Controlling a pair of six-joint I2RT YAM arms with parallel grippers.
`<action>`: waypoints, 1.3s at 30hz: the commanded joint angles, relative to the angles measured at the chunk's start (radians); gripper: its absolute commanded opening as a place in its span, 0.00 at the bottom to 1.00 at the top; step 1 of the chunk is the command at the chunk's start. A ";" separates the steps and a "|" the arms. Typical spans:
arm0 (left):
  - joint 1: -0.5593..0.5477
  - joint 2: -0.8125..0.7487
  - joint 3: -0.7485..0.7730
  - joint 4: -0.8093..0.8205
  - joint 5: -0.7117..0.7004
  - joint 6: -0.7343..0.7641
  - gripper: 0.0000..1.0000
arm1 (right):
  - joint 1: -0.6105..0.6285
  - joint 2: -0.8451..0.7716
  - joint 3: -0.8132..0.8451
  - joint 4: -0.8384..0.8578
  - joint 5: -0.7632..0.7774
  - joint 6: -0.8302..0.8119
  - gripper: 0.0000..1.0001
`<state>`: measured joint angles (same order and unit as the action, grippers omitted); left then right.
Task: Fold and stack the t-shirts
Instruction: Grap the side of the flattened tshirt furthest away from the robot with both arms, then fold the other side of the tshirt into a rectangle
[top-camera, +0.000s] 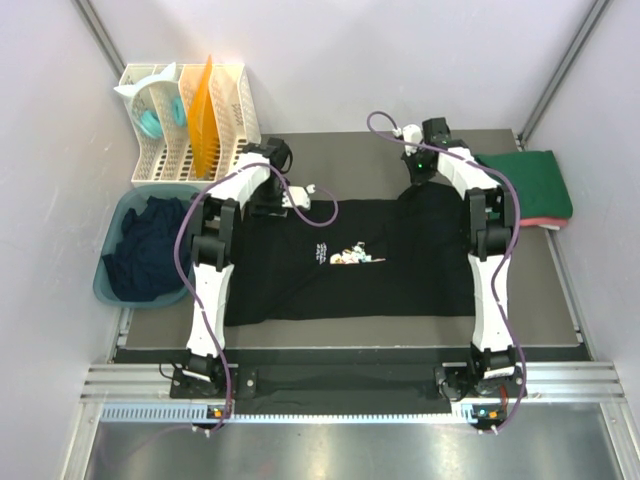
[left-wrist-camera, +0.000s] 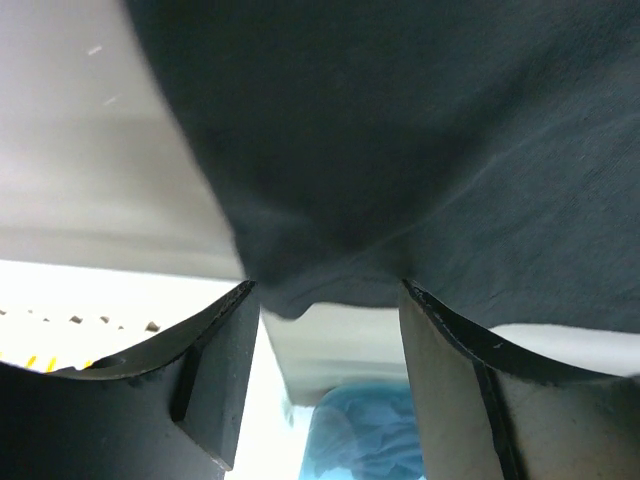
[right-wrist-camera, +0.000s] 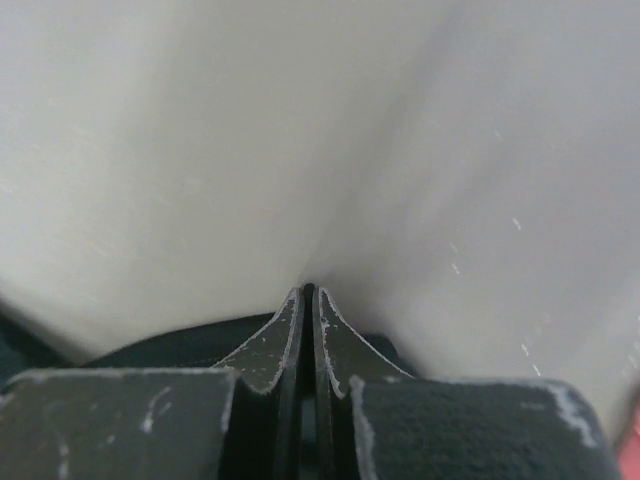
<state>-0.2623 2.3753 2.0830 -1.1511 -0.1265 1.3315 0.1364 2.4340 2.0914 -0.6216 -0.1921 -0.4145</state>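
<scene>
**Bench stock: t-shirts, tub, rack, two end effectors**

Top external: One black t-shirt (top-camera: 300, 285) with a chest print, spread flat across the middle of the bench (top-camera: 545, 290). One stack of two at the far right: dark green t-shirt (top-camera: 522, 175) folded on top, pinkish-red t-shirt (top-camera: 548, 222) under it. One teal tub (top-camera: 108, 285) at the left, holding a crumpled navy bundle (top-camera: 140, 255); garment count not discernible. One white rack (top-camera: 235, 100) behind the tub.

Left wrist: left end effector (left-wrist-camera: 328, 288) spread, dark cloth edge bunched at its fingertips.

Right wrist: right end effector (right-wrist-camera: 309, 290) pressed together; whether cloth is nipped cannot be told.
</scene>
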 joint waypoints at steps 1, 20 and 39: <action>0.002 -0.053 -0.017 0.028 0.037 -0.003 0.63 | 0.000 -0.088 -0.080 0.011 0.150 -0.046 0.00; 0.038 -0.012 -0.048 0.110 0.065 0.020 0.62 | 0.014 -0.285 -0.155 0.077 0.261 -0.118 0.00; 0.046 0.041 0.028 0.110 0.056 0.018 0.00 | 0.034 -0.323 -0.186 0.077 0.286 -0.130 0.00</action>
<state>-0.2218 2.4130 2.1021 -1.0687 -0.0765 1.3415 0.1570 2.2024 1.9041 -0.5674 0.0807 -0.5335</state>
